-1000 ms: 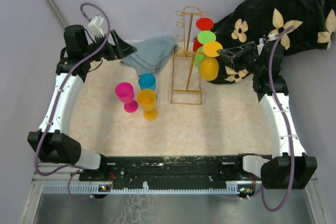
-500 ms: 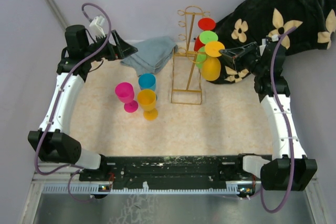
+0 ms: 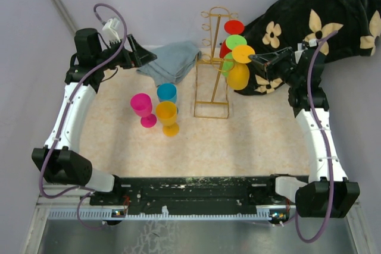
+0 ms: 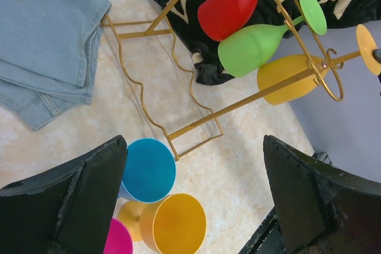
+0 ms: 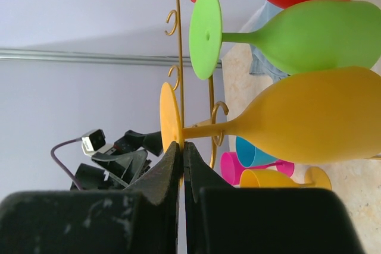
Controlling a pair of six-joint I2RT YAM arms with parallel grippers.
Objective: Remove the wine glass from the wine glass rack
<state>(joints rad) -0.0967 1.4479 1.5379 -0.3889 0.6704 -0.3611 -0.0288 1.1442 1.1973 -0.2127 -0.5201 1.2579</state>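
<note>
The gold wire wine glass rack (image 3: pixel 212 87) stands at the back middle of the table. Three glasses hang on its right side: red (image 3: pixel 233 27), green (image 3: pixel 236 41) and a yellow wine glass (image 3: pixel 238 77) lowest. My right gripper (image 3: pixel 252 59) is shut on the rim of the yellow glass's foot; in the right wrist view the gripper (image 5: pixel 181 147) pinches that disc while the stem of the yellow glass (image 5: pixel 297 117) still sits in a rack hook (image 5: pixel 179 57). My left gripper (image 3: pixel 146 56) is open and empty at the back left; its wrist view (image 4: pixel 193 147) looks down on the rack (image 4: pixel 268 90).
Pink (image 3: pixel 141 105), blue (image 3: pixel 166 92) and yellow (image 3: pixel 166 113) glasses stand on the table left of the rack. A blue-grey cloth (image 3: pixel 172 60) lies behind them. A black floral cloth (image 3: pixel 315 16) drapes at the back right, behind my right arm.
My right gripper and the yellow glass have shifted slightly to the right and up. The left arm has barely moved.
</note>
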